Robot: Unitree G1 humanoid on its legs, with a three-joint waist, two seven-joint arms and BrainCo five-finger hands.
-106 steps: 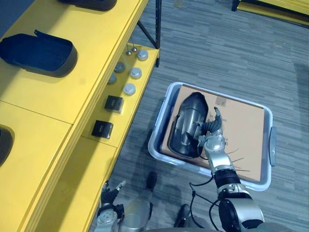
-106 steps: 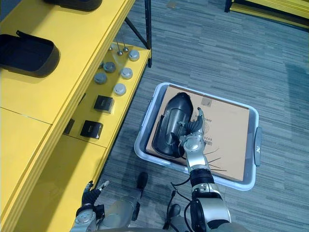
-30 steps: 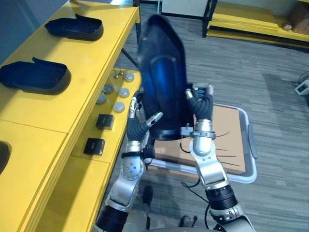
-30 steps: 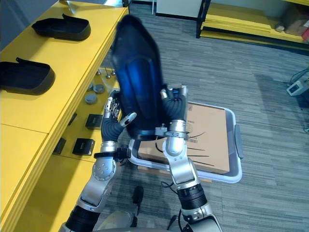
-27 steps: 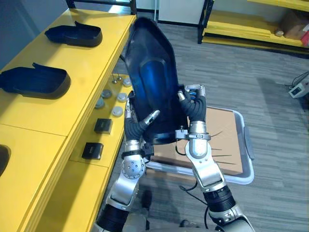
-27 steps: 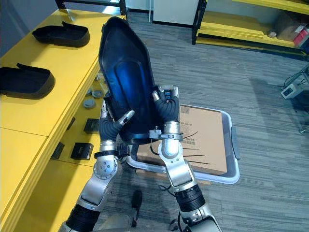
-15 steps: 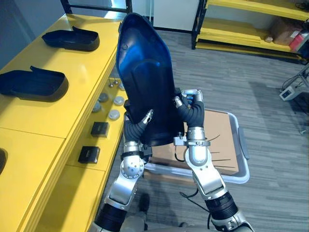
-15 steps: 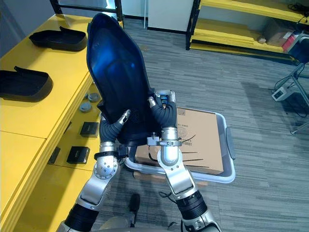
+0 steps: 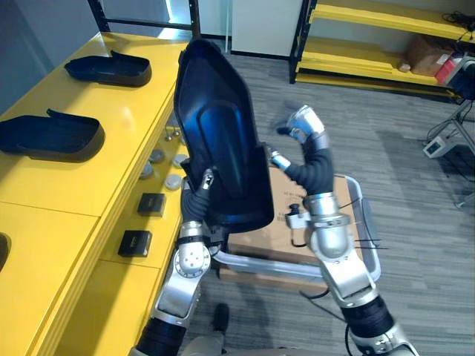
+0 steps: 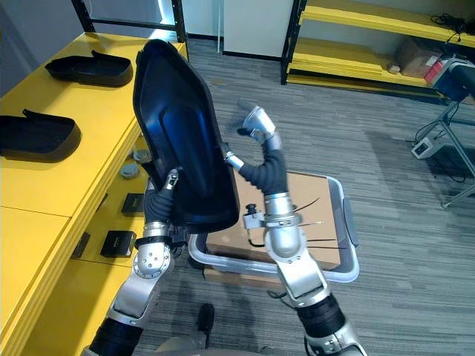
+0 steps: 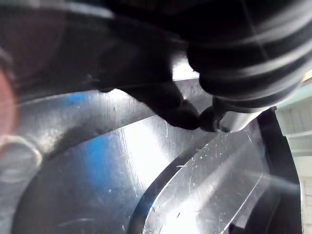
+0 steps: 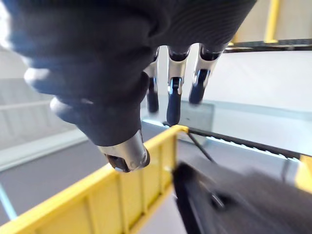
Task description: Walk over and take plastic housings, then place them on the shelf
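A large dark blue-black plastic housing (image 9: 221,144) stands upright in the air between the yellow shelf and the floor bin, hollow side facing me. My left hand (image 9: 197,202) grips its lower edge from below, thumb on the inner face and fingers (image 11: 190,114) curled against the shell. My right hand (image 9: 303,121) is raised to the right of the housing, clear of it, and its fingers (image 12: 174,92) hang straight with nothing in them.
The yellow shelf (image 9: 111,148) runs along the left with three more dark housings (image 9: 48,133) (image 9: 107,68) on top. Small black boxes (image 9: 135,242) and round grey parts lie on its lower level. A grey bin (image 9: 274,268) holding cardboard (image 10: 323,194) sits on the carpet below. Yellow racks (image 9: 386,22) stand behind.
My right hand has let go of the housing, lifted away to the right and opened. The left hand now holds the housing alone, tilted a little toward the shelf.
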